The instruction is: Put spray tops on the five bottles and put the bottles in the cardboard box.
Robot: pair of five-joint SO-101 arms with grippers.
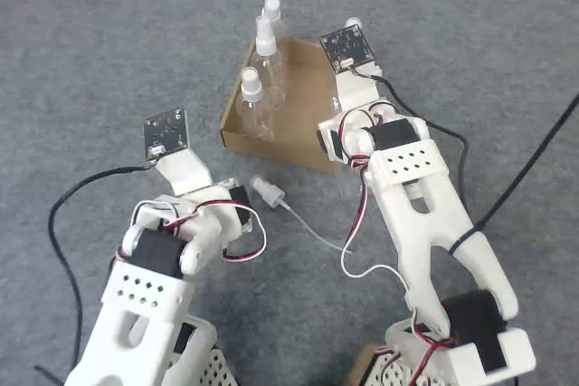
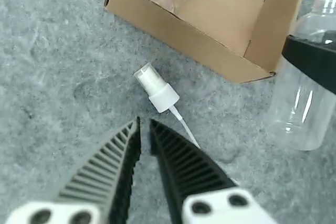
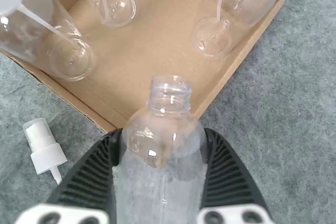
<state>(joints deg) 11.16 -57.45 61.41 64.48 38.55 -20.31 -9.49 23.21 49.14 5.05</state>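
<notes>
Grey carpeted table (image 1: 90, 61), your arms low.
Right gripper (image 3: 161, 139) clamps a clear plastic bottle (image 3: 169, 95); left gripper (image 2: 144, 125), closed and empty, hangs near a white spray top (image 2: 156, 90).

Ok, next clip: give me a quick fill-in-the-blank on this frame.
1. The right gripper is shut on a bottle that lacks a ____.
2. The loose spray top lies ____ the cardboard box.
3. The left gripper holds ____.
Missing: spray top; outside; nothing.
</notes>
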